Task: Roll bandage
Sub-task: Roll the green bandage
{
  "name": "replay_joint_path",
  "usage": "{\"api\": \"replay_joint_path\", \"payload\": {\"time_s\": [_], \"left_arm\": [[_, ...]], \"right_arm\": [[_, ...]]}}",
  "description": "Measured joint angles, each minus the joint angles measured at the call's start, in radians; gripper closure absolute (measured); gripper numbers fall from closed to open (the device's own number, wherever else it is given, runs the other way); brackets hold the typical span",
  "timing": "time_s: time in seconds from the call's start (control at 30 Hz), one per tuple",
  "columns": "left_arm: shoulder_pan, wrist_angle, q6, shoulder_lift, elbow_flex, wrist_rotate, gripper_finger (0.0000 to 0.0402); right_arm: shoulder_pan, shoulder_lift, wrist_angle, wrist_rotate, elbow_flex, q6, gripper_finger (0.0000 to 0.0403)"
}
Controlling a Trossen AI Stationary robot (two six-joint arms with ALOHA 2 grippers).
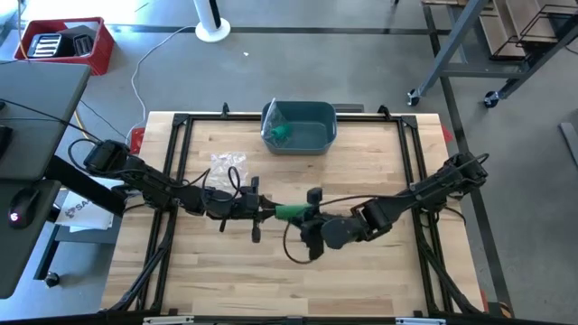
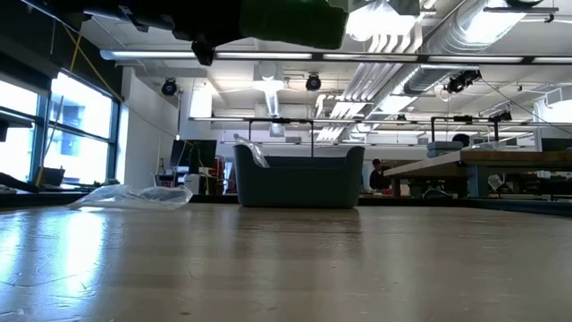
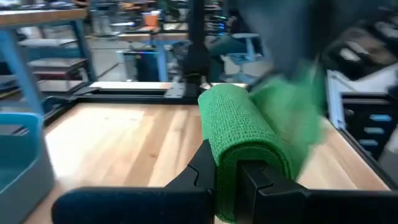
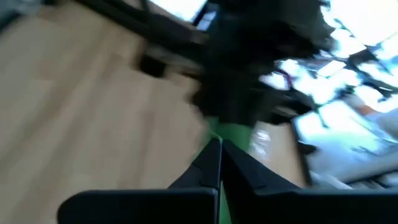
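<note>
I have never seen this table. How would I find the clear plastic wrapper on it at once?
Start at the wooden table and find the blue-grey bin at its far edge. The plastic wrapper lies flat on the wood beside the bin, toward the left arm's side, apart from both grippers. It is the only clear, crinkled thing lying on the wood; the bandage is green.

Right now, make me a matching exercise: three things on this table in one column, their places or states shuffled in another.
1. green rolled bandage
2. dark teal plastic bin
3. clear crinkled plastic wrapper

A. at the table's far edge
B. lying flat on the wooden tabletop, left of centre
C. held up between the left gripper and right gripper

Pairs: 1-C, 2-A, 3-B
</note>
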Motion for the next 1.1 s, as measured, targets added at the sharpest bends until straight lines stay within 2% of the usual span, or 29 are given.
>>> {"api": "replay_joint_path", "payload": {"time_s": [0.2, 0.33, 0.47, 0.73, 0.93, 1.1], "left_arm": [[0.0, 0.09, 0.012, 0.0, 0.0, -0.12, 0.039], [0.0, 0.153, 0.056, 0.002, 0.0, -0.136, 0.039], [0.0, 0.163, 0.058, 0.002, -0.002, -0.128, 0.039], [-0.018, 0.179, 0.092, 0.002, -0.002, -0.047, 0.039], [-0.026, 0.166, 0.101, 0.001, 0.0, -0.045, 0.039], [-0.029, 0.165, 0.102, 0.001, 0.0, -0.035, 0.039]], "right_arm": [[0.014, 0.001, -0.06, -0.181, -0.032, 0.1, 0.0403], [0.0, 0.003, -0.042, -0.207, -0.113, 0.131, 0.0403], [-0.011, 0.003, 0.058, -0.203, -0.17, 0.09, 0.0403], [-0.01, 0.003, 0.15, -0.087, -0.134, -0.083, 0.0403], [0.0, 0.003, 0.154, -0.015, -0.068, -0.097, 0.0403], [0.026, 0.003, 0.143, 0.111, -0.034, -0.104, 0.0403]]}}
